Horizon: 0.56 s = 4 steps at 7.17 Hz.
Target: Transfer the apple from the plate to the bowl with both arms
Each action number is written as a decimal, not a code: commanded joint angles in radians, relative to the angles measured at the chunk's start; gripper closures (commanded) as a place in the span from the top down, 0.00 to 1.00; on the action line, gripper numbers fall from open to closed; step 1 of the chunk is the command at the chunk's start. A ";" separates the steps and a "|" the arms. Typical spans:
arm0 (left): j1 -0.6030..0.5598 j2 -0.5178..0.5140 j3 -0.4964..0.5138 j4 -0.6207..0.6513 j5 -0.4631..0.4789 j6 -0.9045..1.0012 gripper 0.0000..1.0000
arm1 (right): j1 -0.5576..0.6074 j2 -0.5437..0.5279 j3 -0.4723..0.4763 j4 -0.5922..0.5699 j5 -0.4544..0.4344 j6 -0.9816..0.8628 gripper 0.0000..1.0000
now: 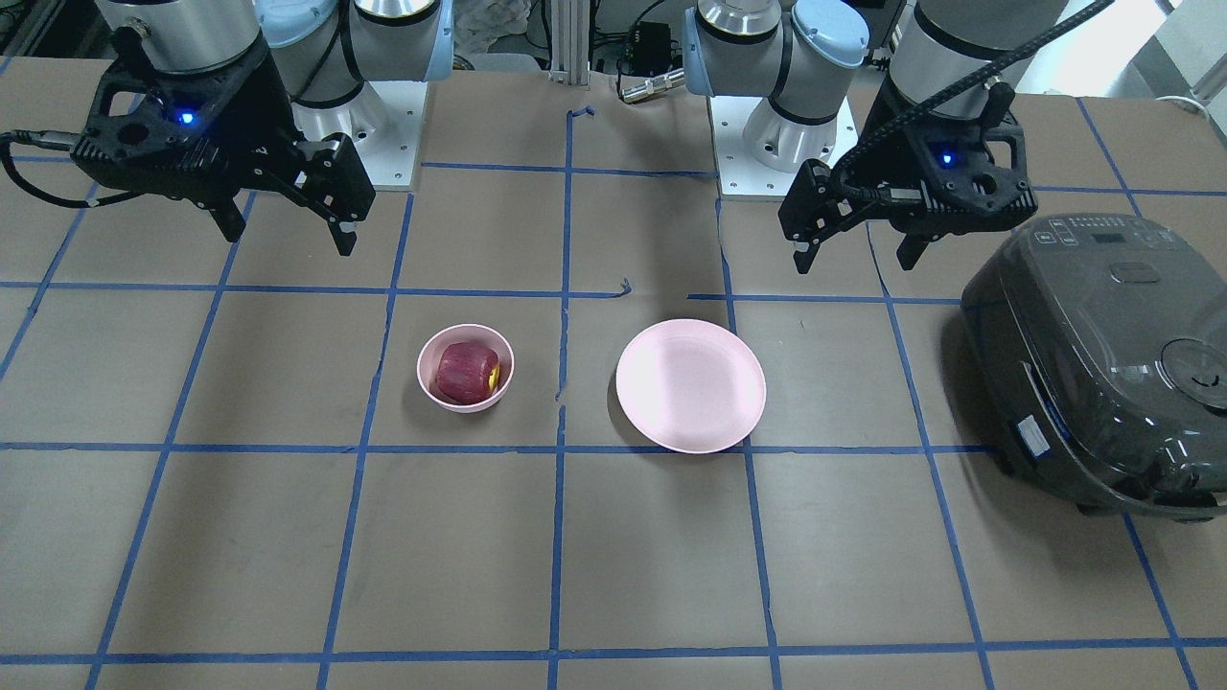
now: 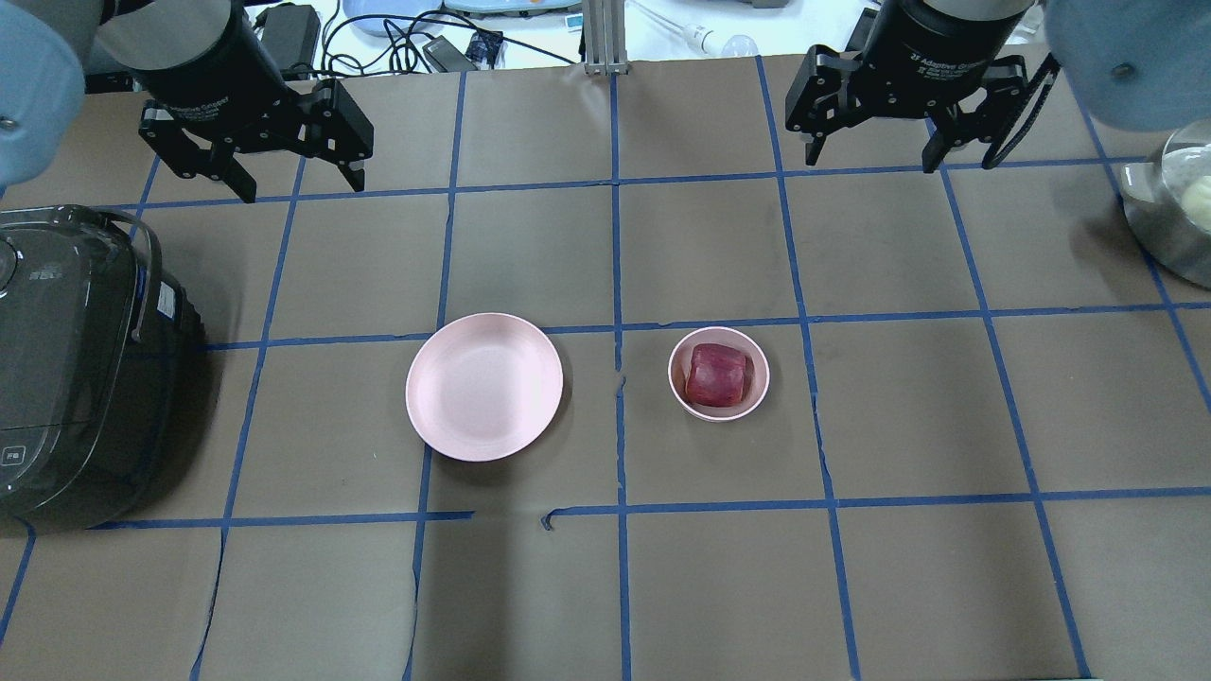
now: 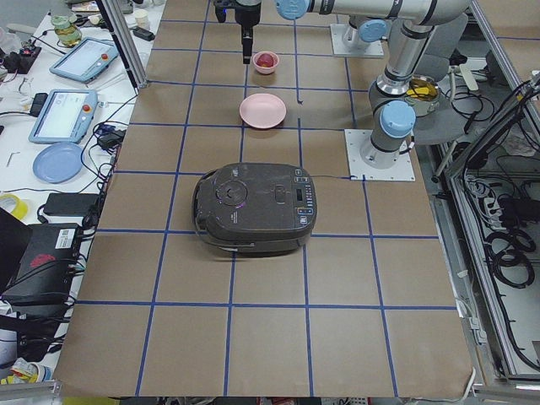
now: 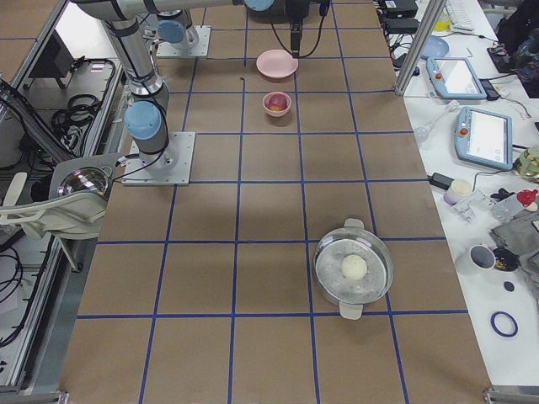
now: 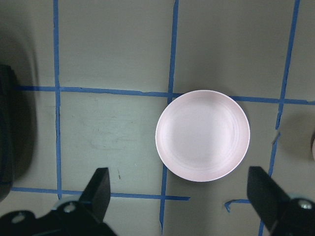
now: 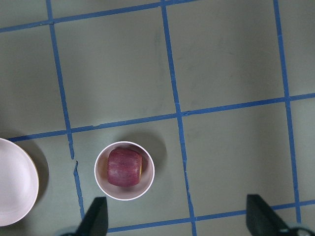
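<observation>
The apple (image 1: 465,372), dark red, blocky and rounded with a yellowish patch on one side, sits inside the bowl (image 1: 468,405), a small, deep, pale pink round dish with steep, smooth walls. In the right wrist view the bowl lies well below the right gripper (image 1: 288,240), in line with the gap between its black fingers and closer to one of them. That gripper hangs high over the surface (image 1: 240,537), fingers spread wide with nothing between them. The plate (image 1: 690,385), a wide, shallow, pale pink disc with a low rim and a bare, smooth face, lies flat well below the left gripper (image 1: 856,261), off-centre, nearer the right-hand finger in the left wrist view. The left gripper is likewise spread wide and holds nothing. Plate and bowl lie near each other but apart. The surface is brown, paper-like sheeting, creased and crossed by a blue tape grid. Out past the left gripper, away from the plate, stands a rice cooker (image 1: 1093,364) with a dark, glossy, rounded shell. Far beyond the right gripper stands a shiny steel pot (image 4: 354,268).
</observation>
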 commanded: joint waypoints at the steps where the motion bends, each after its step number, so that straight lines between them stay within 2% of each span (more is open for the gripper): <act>1: 0.000 0.001 0.000 0.000 0.000 0.004 1.00 | 0.000 0.002 0.000 0.000 0.002 0.000 1.00; 4: 0.003 0.003 0.000 0.000 0.002 0.004 1.00 | 0.002 0.000 0.000 0.000 0.002 0.000 1.00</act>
